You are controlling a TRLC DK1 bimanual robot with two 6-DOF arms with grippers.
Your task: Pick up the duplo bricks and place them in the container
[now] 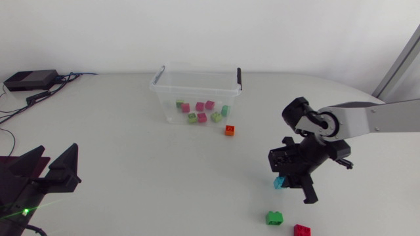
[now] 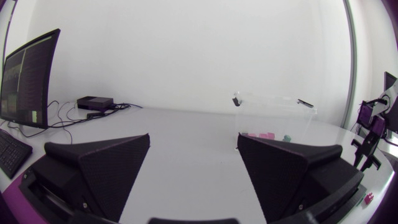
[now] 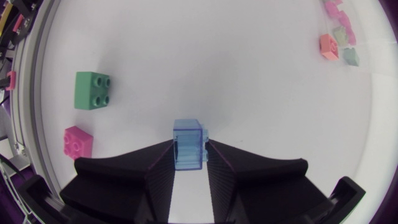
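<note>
The left gripper [image 2: 193, 142] sits raised above the table's near left corner, its fingers spread wide with nothing between them. I judge it is parked there to stay out of the other arm's way.

The container [image 1: 197, 82] stands at the back of the table, lid off, its handles turned out. Several pink and green bricks [image 1: 199, 111] already lie on its floor, so part of the job looks done. An orange brick [image 1: 230, 130] lies on the table just outside its right front corner.

Further right, the right gripper [image 3: 189, 148] points down at the table. Its fingers are drawn in narrow against two opposite sides of a blue brick [image 3: 188, 134], a grip that should keep it square for carrying. Whether the brick has left the table I cannot tell.

A green brick [image 1: 274, 217] and a red brick [image 1: 302, 229] lie near the front edge, close to each other and not yet collected.
</note>
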